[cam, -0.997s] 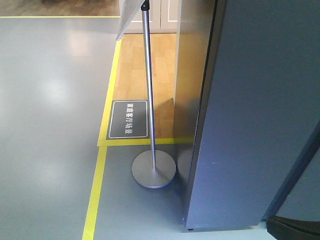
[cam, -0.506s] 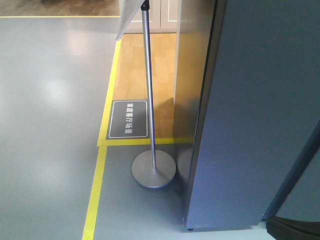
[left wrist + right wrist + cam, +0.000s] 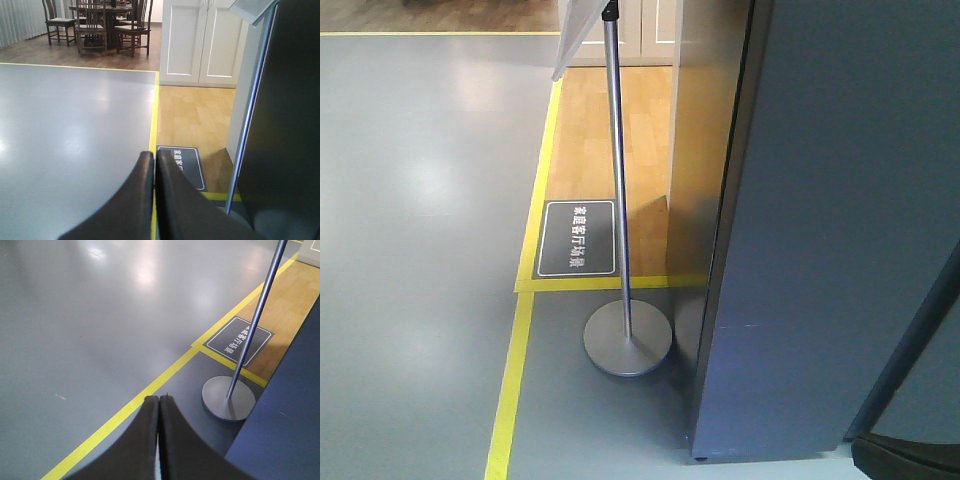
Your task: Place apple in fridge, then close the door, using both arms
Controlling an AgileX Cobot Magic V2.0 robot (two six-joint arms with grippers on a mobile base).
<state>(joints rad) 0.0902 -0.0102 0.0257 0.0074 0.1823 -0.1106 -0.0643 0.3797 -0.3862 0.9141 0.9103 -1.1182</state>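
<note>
Nothing moved since earlier frames. Fridge (image 3: 820, 250) fills right of frame; apple unseen. Left gripper (image 3: 154, 165) and right gripper (image 3: 159, 407) closed, empty. Apple likely firm, smooth; grip mid-body.

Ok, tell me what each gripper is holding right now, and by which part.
Nothing. The left gripper has its black fingers pressed together with nothing between them, and so does the right gripper. No apple shows in any view.

Glossy grey floor (image 3: 410, 200), brushed-metal pole (image 3: 617, 180) — matt dark-grey fridge (image 3: 820, 250), wood flooring (image 3: 610, 130).
</note>
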